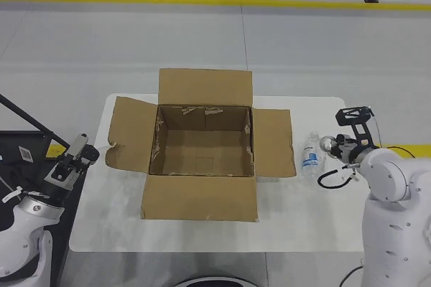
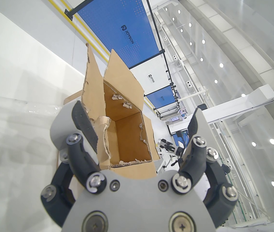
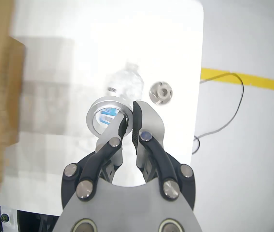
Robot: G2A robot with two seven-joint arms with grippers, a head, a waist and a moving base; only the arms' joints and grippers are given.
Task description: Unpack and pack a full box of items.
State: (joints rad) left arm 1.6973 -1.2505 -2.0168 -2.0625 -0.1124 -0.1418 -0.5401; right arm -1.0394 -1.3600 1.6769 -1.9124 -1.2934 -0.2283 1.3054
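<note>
1. At the left edge of the counter (image 1: pixel 201 237), left claw (image 2: pixel 137 113): spread wide, holding nothing. Straight ahead of its tips and close, torn edge of the left flap (image 1: pixel 129 136) of the box (image 1: pixel 200 199); touching one pad or just short of it, cannot tell.
2. Farther ahead, past that flap: box interior, four flaps folded out, floor bare as far as seen. Judged step: tail end of unpacking or very start of packing; hard to settle from an emptied box.
3. Between the box's right flap (image 1: pixel 273 140) and the right claw (image 3: pixel 129 114): bottle (image 3: pixel 127 83), clear, lying on its side on the counter, below and just ahead of the tips.
4. Right claw: narrowed almost shut, pinching the wall of a metal ring (image 3: pixel 91 118), one finger through the hole, the other outside. Ring held up off the counter, bottle label visible through the hole.
5. Ahead of the right claw, just beside the bottle, away from the box: small metal hub (image 3: pixel 161 92), resting on the counter.
6. Next move, judged: if unpacking, lower the ring onto bare counter clear of bottle and hub, then open; if packing, carry it over the right flap and release low inside the box.
</note>
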